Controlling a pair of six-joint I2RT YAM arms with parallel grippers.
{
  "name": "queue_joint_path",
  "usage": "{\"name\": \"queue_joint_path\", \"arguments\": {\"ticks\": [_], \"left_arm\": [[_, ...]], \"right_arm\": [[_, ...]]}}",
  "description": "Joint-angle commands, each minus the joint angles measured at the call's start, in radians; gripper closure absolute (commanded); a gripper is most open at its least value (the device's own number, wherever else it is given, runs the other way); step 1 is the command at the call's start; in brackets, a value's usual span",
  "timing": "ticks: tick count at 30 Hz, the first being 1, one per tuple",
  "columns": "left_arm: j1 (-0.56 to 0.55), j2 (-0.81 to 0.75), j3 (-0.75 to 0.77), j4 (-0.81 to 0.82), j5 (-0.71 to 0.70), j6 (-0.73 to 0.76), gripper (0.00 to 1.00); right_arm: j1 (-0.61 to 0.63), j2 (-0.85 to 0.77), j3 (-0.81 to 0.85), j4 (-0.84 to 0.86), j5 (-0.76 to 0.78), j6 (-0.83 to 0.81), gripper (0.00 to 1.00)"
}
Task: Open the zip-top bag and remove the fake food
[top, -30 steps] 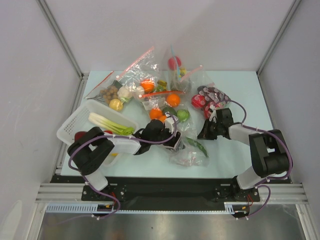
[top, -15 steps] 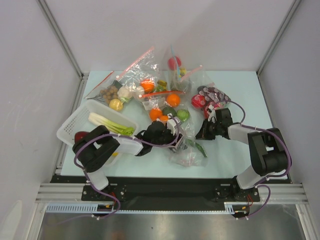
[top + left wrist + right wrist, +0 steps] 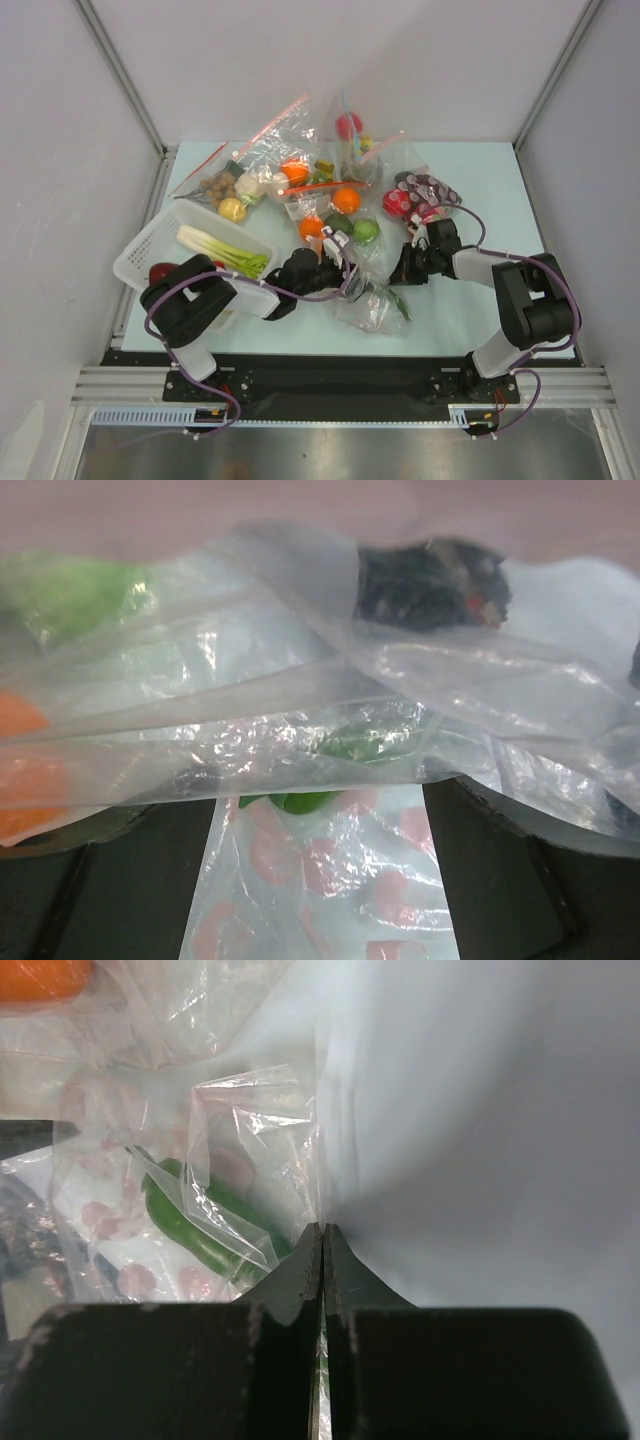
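Zip-top bag (image 3: 375, 298) is kept crumpled on the bench (image 3: 470, 180) between both arms, its edge pinched in the fully closed right gripper (image 3: 322, 1228) as an anchor, while the left gripper (image 3: 320, 810) is spread wide around the film, seemingly to reach the green piece (image 3: 190, 1225) inside.

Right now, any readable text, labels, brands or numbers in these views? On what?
No readable text in any view.
zip-top bag: pink printed blotches only, no letters.
front rail: small white patches by the arm mounts, too small to tell whether they carry text.
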Motion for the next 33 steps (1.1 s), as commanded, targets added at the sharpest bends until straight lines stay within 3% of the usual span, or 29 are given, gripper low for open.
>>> {"name": "queue_joint_path", "arguments": {"ticks": [1, 12, 16, 22, 33], "left_arm": [[-0.008, -0.002, 0.031, 0.127, -0.005, -0.019, 0.13], [-0.022, 0.077, 0.117, -0.039, 0.118, 0.129, 0.12], [-0.023, 0.094, 0.165, -0.143, 0.078, 0.148, 0.12], [-0.032, 0.092, 0.182, -0.169, 0.021, 0.165, 0.11], [-0.037, 0.143, 0.31, -0.434, -0.002, 0.251, 0.09]], "right_arm": [[0.013, -0.034, 0.011, -0.042, -0.013, -0.028, 1.0], [0.013, -0.051, 0.013, -0.039, -0.03, -0.021, 1.0], [0.013, -0.049, 0.016, -0.029, -0.045, -0.016, 1.0], [0.013, -0.045, 0.022, -0.03, -0.058, -0.019, 1.0], [0.015, -0.031, 0.026, -0.016, -0.073, -0.016, 1.0]]}}
